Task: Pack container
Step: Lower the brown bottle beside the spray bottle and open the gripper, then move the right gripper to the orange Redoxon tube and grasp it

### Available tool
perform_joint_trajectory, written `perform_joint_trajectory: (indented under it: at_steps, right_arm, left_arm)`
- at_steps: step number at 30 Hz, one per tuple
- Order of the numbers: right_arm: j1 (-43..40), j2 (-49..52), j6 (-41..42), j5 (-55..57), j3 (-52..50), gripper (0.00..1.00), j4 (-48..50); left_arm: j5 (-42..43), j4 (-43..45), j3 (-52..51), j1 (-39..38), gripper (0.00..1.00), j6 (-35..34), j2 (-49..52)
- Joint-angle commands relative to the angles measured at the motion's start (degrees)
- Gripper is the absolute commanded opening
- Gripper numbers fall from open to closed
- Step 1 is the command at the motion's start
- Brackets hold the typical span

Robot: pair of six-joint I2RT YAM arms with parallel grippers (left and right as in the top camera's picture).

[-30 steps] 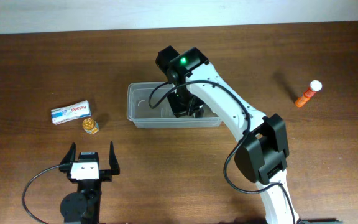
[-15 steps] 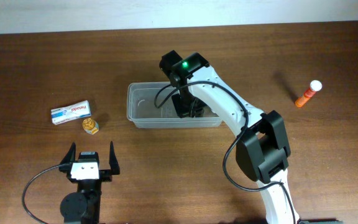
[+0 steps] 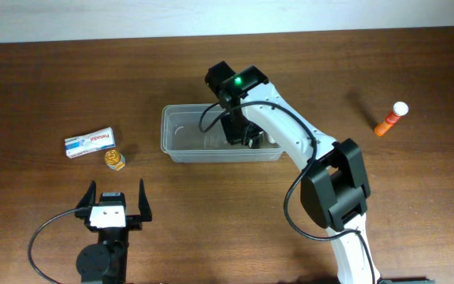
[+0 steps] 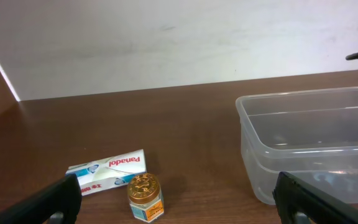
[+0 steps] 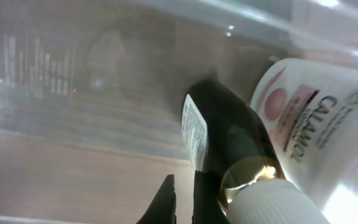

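The clear plastic container stands mid-table; it also shows in the left wrist view. My right gripper reaches down inside it. In the right wrist view its fingertips are close together with nothing between them, right beside a dark bottle with a white cap. A white and pink Calamine bottle lies next to that bottle on the container floor. My left gripper is open and empty near the front edge, its fingers wide apart.
A white Panadol box and a small gold-lidded jar lie left of the container; both show in the left wrist view, box and jar. An orange tube with a white cap lies far right.
My right gripper has shifted a little to the right inside the container. The left arm has not moved.
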Motion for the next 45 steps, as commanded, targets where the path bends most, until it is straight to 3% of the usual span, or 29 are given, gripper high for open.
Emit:
perform_joint_trajectory:
  at_steps: [1, 23, 26, 29, 35, 42, 45]
  right_arm:
    - [-0.96, -0.98, 0.52, 2.58, -0.31, 0.04, 0.72]
    - [-1.64, -1.01, -4.00, 1.84, 2.38, 0.06, 4.20]
    - [-1.09, -1.11, -4.74, 1.84, 6.62, 0.14, 1.42]
    - [-0.28, -1.11, -5.90, 1.86, 12.79, 0.31, -2.62]
    - [0.52, -1.11, -5.88, 1.84, 26.10, 0.53, -12.02]
    - [-2.82, -1.22, -5.88, 1.49, 41.05, 0.65, -22.67]
    - [-7.15, -3.06, -5.66, 0.04, 41.09, 0.78, -22.64]
  left_arm:
    - [0.07, -0.28, -0.15, -0.22, 0.99, 0.92, -0.46]
    - [0.07, -0.28, -0.15, -0.22, 0.99, 0.92, -0.46]
    - [0.07, -0.28, -0.15, -0.22, 0.99, 0.92, -0.46]
    - [0.07, -0.28, -0.15, -0.22, 0.99, 0.92, -0.46]
    - [0.04, -0.28, -0.15, -0.22, 0.99, 0.92, -0.46]
    - [0.07, -0.28, -0.15, -0.22, 0.99, 0.92, -0.46]
    - [0.07, -0.28, -0.15, -0.22, 0.99, 0.92, -0.46]
